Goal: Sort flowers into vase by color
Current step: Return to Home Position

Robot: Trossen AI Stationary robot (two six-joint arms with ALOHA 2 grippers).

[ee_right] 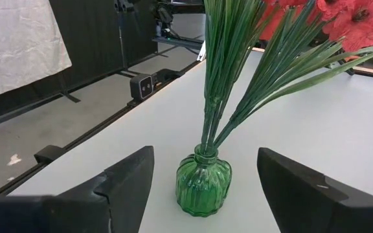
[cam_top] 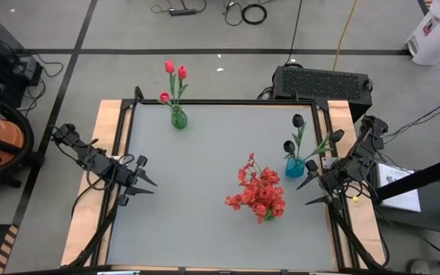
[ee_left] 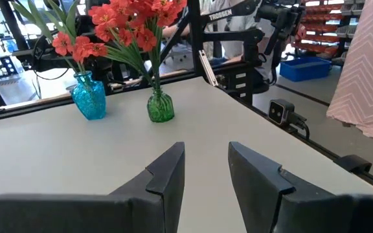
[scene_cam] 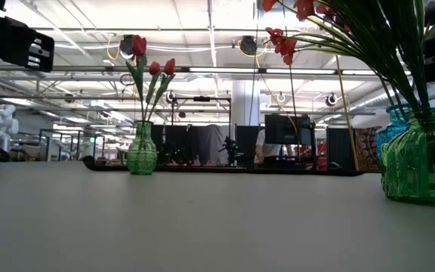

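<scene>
A: Judging from the near edge, is anything left unsorted?
B: No flower is seen lying on the counter (cam_top: 205, 153). Nearest, red blossoms (cam_top: 257, 192) are held in a green vase (ee_right: 203, 189). Just beyond, the left jaws are slightly parted at the left edge, the right jaws widely parted at the right; nothing is gripped.
A: And beyond?
B: Black tulips (cam_top: 298, 121) are stood in the blue vase (cam_top: 294, 166); farthest, red tulips (cam_top: 182, 73) in another green vase (cam_top: 178, 119). Only the arms' homing is judged outstanding.

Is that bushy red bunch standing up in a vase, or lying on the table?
Standing in a vase. The red bunch has stems rising out of a green glass vase sitting upright on the table.
</scene>
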